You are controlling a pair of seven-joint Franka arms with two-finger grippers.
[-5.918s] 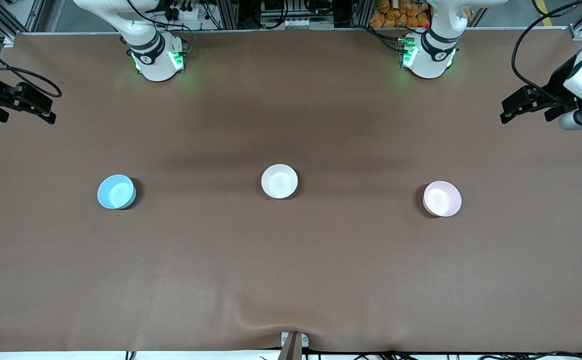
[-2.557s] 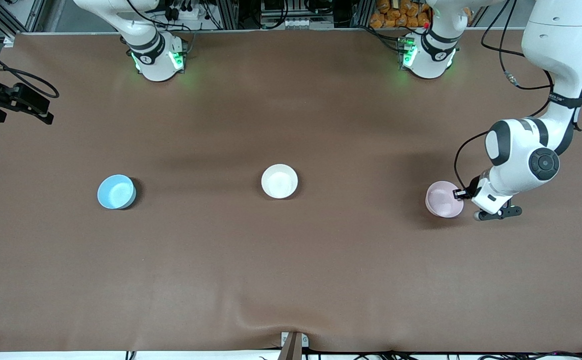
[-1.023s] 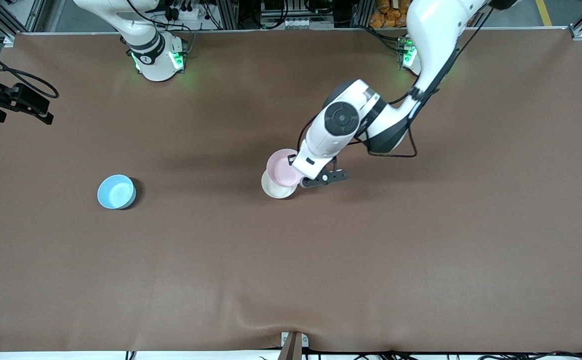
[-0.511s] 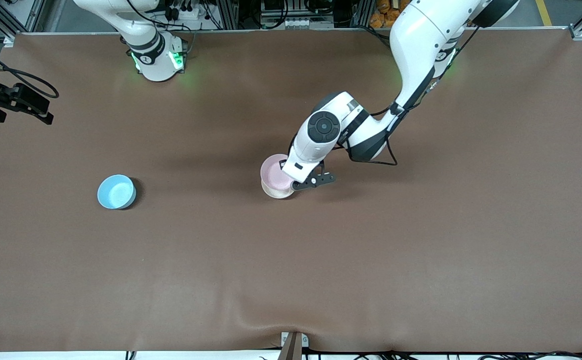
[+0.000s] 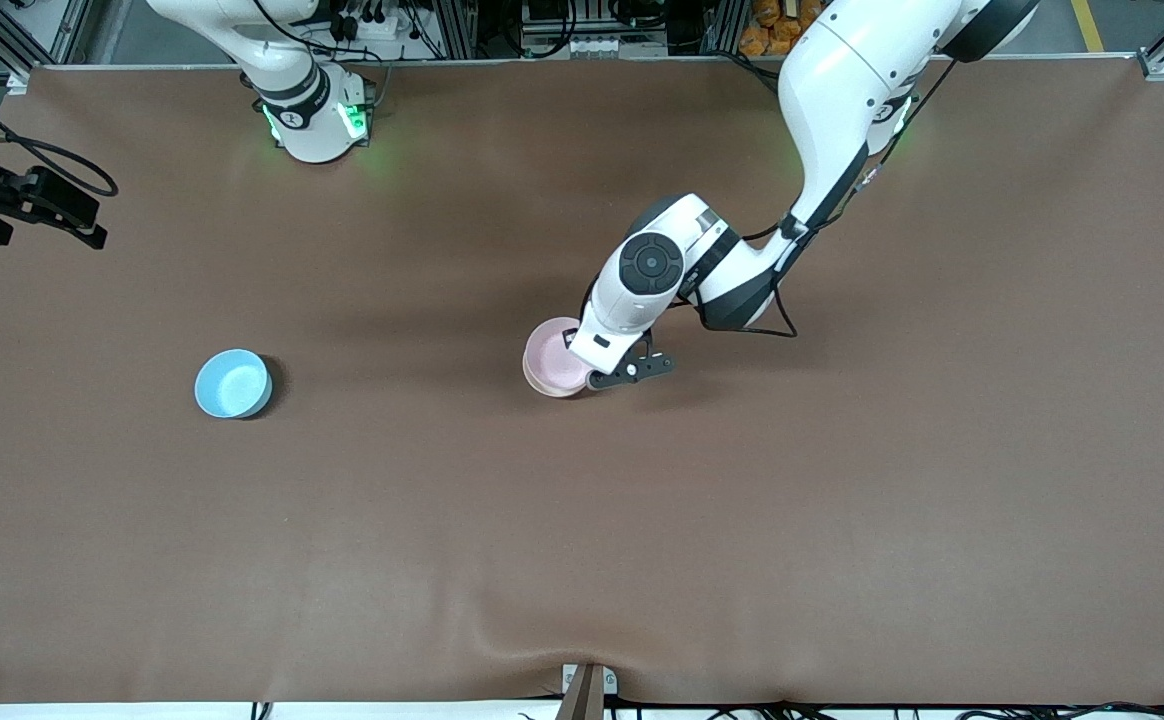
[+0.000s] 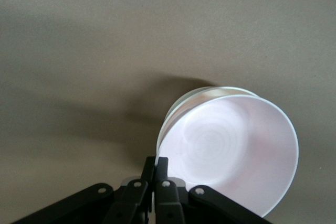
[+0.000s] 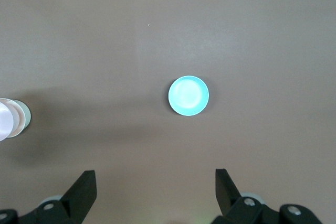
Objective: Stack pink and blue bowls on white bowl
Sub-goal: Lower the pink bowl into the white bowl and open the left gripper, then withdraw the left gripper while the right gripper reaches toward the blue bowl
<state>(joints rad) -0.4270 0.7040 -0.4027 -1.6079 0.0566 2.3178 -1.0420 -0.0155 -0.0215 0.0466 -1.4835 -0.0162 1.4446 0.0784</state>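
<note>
Left tool (image 6: 156, 167) pinches the rim of the smooth, round pink bowl (image 5: 552, 355), nested in the white bowl (image 6: 185, 99) at table (image 5: 582, 550) centre. Glossy blue bowl (image 5: 232, 384) sits toward the right arm's end, at the stack's 9 o'clock in the front view. Right tool (image 7: 155, 191) waits, fingers wide; no labels legible.

White bowl (image 6: 202, 94): we see only a sliver of rim past the pink bowl (image 6: 231, 150) covering it; in the front view it is hidden but for a thin edge. Left gripper (image 6: 156, 165): base cut by the wrist frame; wrist partly hides it from the front. Right gripper (image 7: 152, 182): fingers partly cropped.
</note>
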